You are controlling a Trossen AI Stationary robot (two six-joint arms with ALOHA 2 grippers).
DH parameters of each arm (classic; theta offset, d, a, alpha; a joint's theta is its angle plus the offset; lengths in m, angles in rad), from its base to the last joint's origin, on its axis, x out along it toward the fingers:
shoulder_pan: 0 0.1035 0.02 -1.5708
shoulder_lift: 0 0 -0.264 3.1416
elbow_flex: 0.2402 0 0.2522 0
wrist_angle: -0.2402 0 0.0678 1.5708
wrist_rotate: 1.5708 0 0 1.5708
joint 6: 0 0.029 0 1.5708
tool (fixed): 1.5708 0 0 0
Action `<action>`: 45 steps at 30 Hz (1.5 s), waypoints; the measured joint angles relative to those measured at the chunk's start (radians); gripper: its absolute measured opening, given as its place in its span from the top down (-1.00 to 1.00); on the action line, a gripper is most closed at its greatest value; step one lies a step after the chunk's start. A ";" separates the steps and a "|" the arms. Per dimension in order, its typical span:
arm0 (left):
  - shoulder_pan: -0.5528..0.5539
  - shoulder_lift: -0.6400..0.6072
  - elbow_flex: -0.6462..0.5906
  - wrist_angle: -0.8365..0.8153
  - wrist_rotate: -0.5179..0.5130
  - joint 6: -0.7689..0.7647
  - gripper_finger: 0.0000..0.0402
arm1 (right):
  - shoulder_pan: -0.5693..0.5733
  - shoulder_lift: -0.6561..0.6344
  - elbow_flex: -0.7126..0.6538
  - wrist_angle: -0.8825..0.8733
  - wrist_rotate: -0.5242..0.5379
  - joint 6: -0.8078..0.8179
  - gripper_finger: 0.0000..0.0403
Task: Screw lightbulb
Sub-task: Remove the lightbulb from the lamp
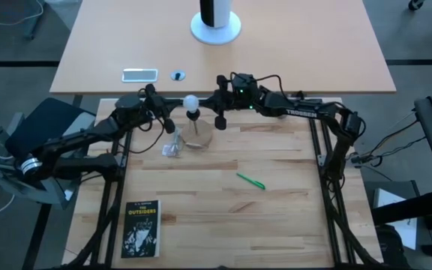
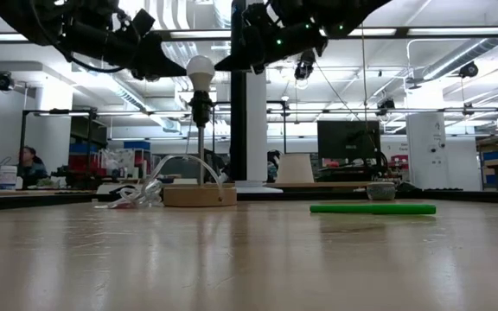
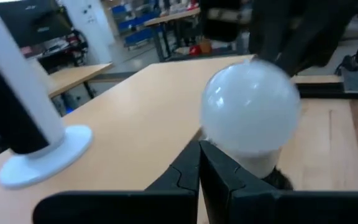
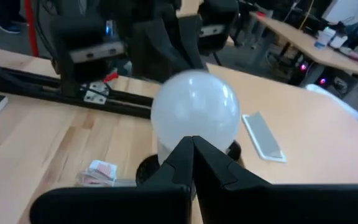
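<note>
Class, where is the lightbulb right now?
In the high view the lightbulb stands atop a stem on a round wooden base, toward the table's far edge, between the two shut end effectors.

The lightbulb (image 1: 191,101) is flanked close on both sides: left gripper (image 1: 168,124) on one side, right gripper (image 1: 220,120) on the other, both w/ fingers closed, so side approach there is blocked. The round wooden base (image 1: 199,139) and clear plastic wrapper (image 1: 173,145) are found just below the bulb, crowding the near side. Wide bare tabletop is left toward the front; only a green pen (image 1: 250,181) at centre and a book (image 1: 141,229) at front left are lying there.
</note>
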 joint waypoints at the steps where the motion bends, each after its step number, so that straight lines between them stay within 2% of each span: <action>1: 0.000 0.007 0.000 0.015 0.017 0.002 1.00 | 0.000 0.006 0.000 0.009 -0.006 0.003 1.00; 8: 0.001 0.017 0.000 0.029 0.108 0.004 1.00 | -0.004 0.024 0.000 0.019 0.014 0.019 1.00; 11: -0.001 0.014 0.000 0.030 0.195 0.008 1.00 | -0.006 0.026 0.000 0.024 0.045 0.019 1.00; 14: -0.003 0.011 0.000 0.025 0.218 0.006 1.00 | -0.006 0.027 0.000 0.024 0.055 0.019 1.00; 24: -0.002 -0.001 0.000 0.020 0.164 -0.001 1.00 | -0.006 0.005 0.000 -0.020 0.071 0.024 1.00; 31: -0.002 -0.008 0.000 0.022 0.018 0.011 1.00 | -0.001 -0.024 0.000 -0.046 0.037 0.016 1.00; 35: -0.001 0.006 0.000 0.033 0.010 0.032 1.00 | 0.004 -0.010 0.000 -0.023 0.011 0.013 1.00; 45: -0.003 0.015 0.000 0.052 0.210 0.030 1.00 | -0.001 0.022 0.000 -0.008 0.045 0.035 1.00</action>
